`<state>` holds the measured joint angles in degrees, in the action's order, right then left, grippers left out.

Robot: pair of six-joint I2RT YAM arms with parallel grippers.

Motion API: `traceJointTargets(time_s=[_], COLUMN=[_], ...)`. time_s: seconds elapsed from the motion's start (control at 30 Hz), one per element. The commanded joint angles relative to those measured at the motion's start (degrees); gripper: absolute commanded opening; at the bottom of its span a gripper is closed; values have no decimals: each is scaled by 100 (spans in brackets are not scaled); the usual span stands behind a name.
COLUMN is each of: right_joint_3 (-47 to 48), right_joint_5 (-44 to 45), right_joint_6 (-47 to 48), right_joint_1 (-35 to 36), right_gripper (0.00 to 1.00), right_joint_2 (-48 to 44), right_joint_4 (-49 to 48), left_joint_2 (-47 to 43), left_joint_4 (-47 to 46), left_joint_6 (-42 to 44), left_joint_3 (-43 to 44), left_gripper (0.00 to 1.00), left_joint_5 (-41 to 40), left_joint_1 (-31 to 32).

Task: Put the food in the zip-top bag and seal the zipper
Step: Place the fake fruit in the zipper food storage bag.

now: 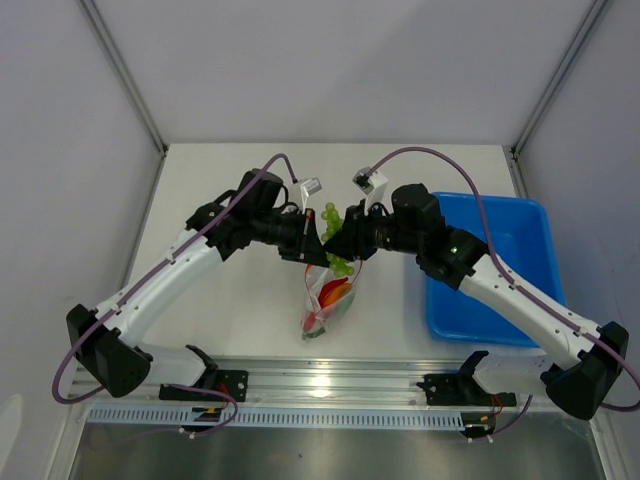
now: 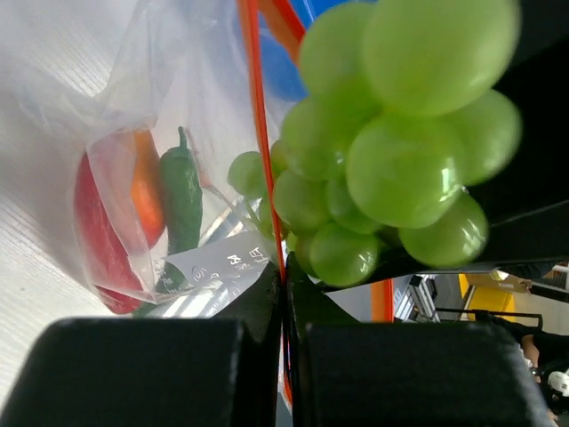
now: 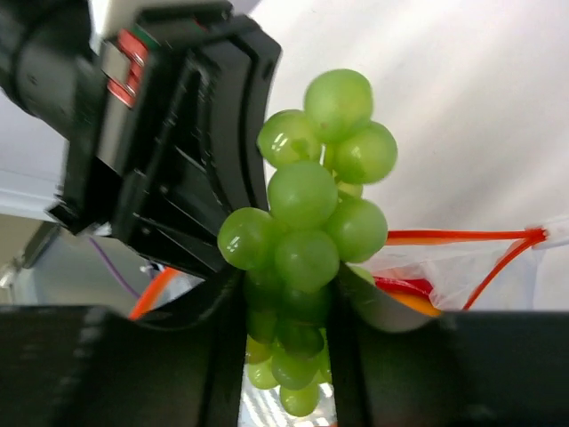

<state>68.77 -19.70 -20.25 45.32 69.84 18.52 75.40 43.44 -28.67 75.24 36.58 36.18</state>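
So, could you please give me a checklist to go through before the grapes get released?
1. Left fingers clamped on the zipper: ok.
2. Grapes between the right fingers: ok.
3. Bag mouth parted: ok, its strips diverge in the right wrist view.
4. Grapes fully inside the mouth: not ok.
5. Red pepper, green pepper and carrot inside the bag: ok.
6. Zipper sealed: not ok.
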Motion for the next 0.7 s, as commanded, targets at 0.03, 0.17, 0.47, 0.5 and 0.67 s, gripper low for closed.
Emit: traceJointTargets(time_s=[0.03,0.17,0.47,0.5,0.67], right_joint_3=[-153,-259,153,224,864], right_joint_5=[204,326,800,862,1232], right_joint_6=[144,144,214,232,346], right_joint_1=[65,91,205,205,66], right_gripper=[43,63,82,82,86], right_joint_2=[-287,-401,-428,-393,-235], right_joint_4=[-69,-24,450,511,1003], left_joint_2=[28,37,283,300,309], left_joint_4=[-354,-424,-407,-380,-196], left_joint_6=[-183,-218,-192,-175,9], left_joint_3=[149,131,263,272,316], left_gripper=[0,1,1,1,0], left_joint_5=[297,245,385,385,315], left_joint_1=[-41,-41,-32,-41,-32])
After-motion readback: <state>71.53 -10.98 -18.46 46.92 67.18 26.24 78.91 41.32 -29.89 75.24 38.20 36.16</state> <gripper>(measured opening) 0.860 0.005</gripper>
